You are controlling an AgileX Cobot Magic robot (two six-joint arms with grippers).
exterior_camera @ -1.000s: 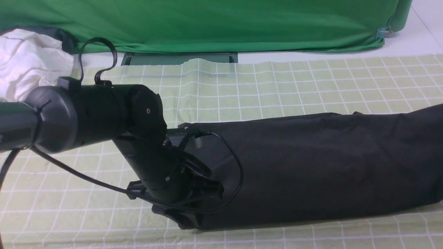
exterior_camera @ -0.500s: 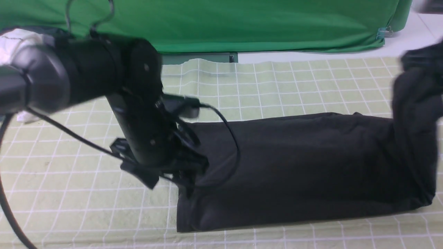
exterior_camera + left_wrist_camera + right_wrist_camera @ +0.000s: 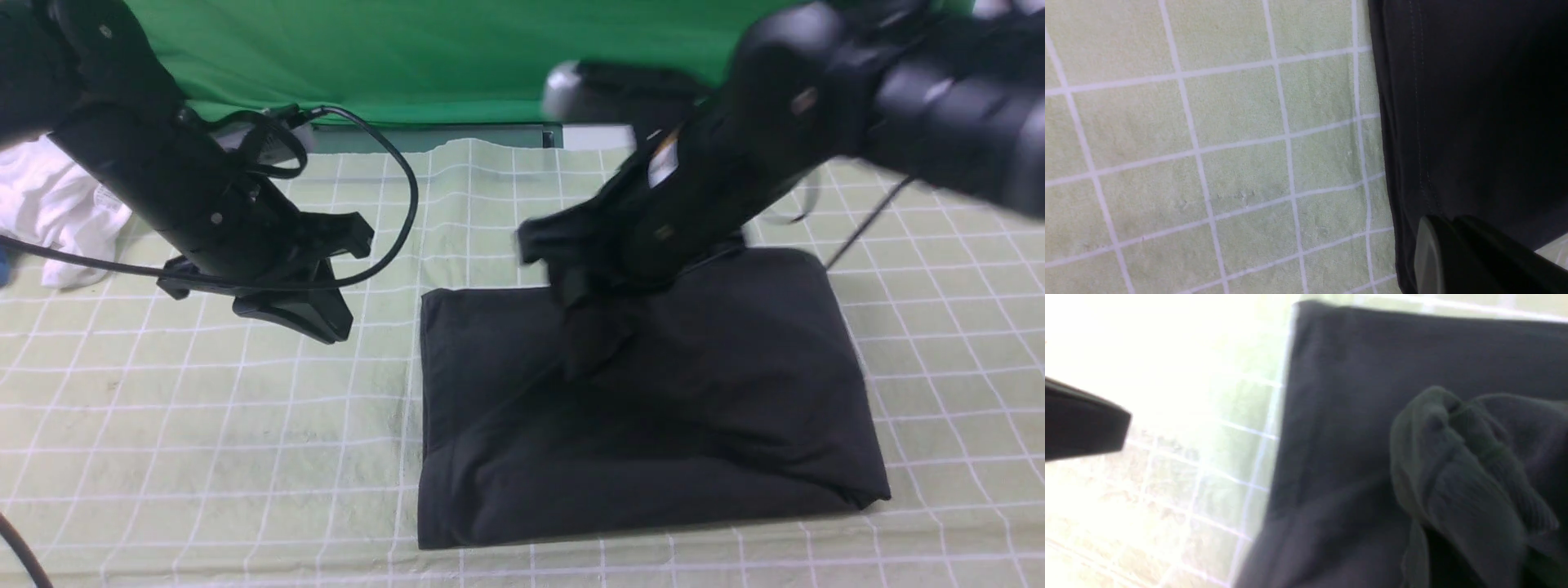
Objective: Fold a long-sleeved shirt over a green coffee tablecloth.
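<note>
Out past the left claw (image 3: 326, 322), on its outer side, we see a white garment (image 3: 57, 212) lying crumpled. We take it to have no part in the job. The left claw is clenched and empty. It hangs above the green coffee tablecloth (image 3: 204, 425), and its wrist view shows only gridded cloth and the shirt's stitched edge just beside it, with nothing pinched.

Between the two claws lies the long-sleeved shirt (image 3: 653, 425), resting on the tablecloth as a compact, nearly rectangular packet. Its plain dark side faces up, and we see no print or label. We judge that the sleeves are already tucked in, the long folds are made, and the crosswise fold is almost finished.

Right under the right claw (image 3: 571, 286), a bunch of the shirt's cloth rises in a peak toward the claw. In that arm's wrist view the bunch sits crumpled close by. This claw is still grasping the bunch.

As we read it, little remains to do. The bunch has to be laid flat on the packet, the slack beneath the right claw smoothed out, and both arms drawn clear of the shirt.
</note>
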